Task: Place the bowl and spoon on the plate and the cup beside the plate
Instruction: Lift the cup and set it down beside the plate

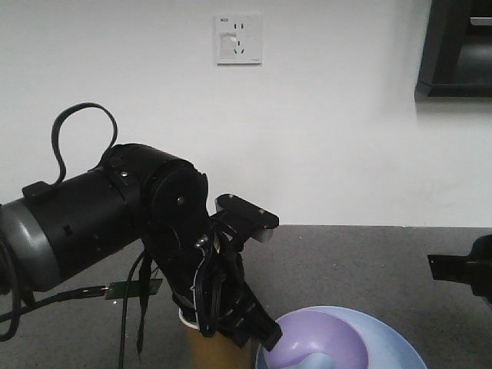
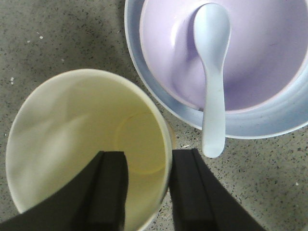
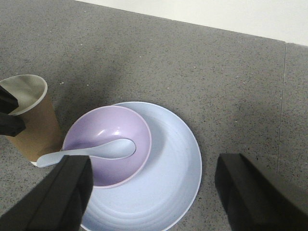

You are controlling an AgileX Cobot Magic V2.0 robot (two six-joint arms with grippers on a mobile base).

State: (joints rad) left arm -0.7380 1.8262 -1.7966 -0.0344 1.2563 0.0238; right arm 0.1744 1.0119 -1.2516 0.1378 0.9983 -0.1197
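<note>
The brown paper cup (image 2: 72, 144) stands upright on the grey table just left of the light blue plate (image 3: 168, 163). My left gripper (image 2: 148, 159) straddles the cup's rim, one finger inside and one outside. A gap shows between the inner finger and the cup wall, so it is open. The lavender bowl (image 3: 96, 130) sits on the left part of the plate. In it lies the pale blue spoon (image 3: 96, 151), handle sticking out over the rim toward the cup. My right gripper (image 3: 154, 166) hovers wide open to the right of the plate, holding nothing.
The speckled grey tabletop (image 3: 202, 62) runs back to a white wall (image 1: 346, 115) with a socket (image 1: 238, 38). A dark shelf (image 1: 457, 46) hangs at upper right. The left arm's bulky black wrist (image 1: 115, 207) stands over the cup; part of the right arm (image 1: 461, 269) shows at the right edge.
</note>
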